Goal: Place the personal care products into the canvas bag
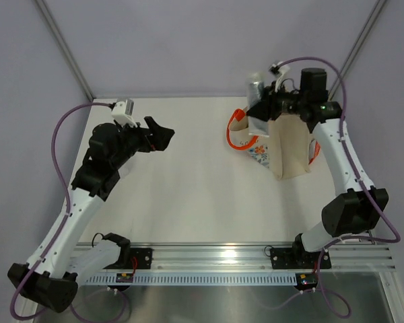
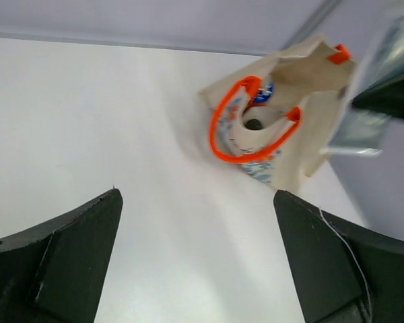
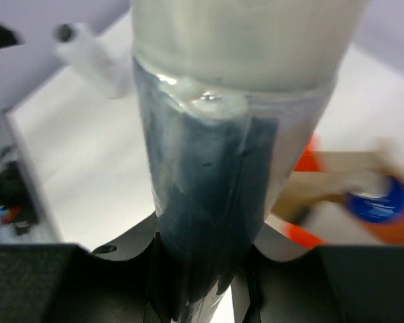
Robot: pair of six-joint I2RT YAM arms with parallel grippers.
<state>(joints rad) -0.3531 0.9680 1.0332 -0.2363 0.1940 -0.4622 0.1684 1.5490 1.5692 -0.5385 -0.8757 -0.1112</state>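
Note:
My right gripper (image 1: 261,102) is shut on the silver tube (image 1: 256,87) and holds it in the air above the open mouth of the canvas bag (image 1: 289,148). In the right wrist view the silver tube (image 3: 222,168) fills the frame, clamped between the fingers of the right gripper (image 3: 205,269). The beige bag stands at the far right with orange handles (image 1: 236,138) and its floral side low. Inside it I see the orange cylinder's blue cap (image 3: 380,202) and a black cap (image 2: 254,124). My left gripper (image 1: 163,134) is open and empty, well left of the bag. A white bottle with a dark cap is on the table near my left arm.
The left wrist view shows the bag (image 2: 303,74) ahead, with the tube (image 2: 380,74) above its right side. The white table (image 1: 188,182) lies between the arms. Grey walls and metal posts (image 1: 64,47) close off the back. A metal rail (image 1: 229,259) runs along the near edge.

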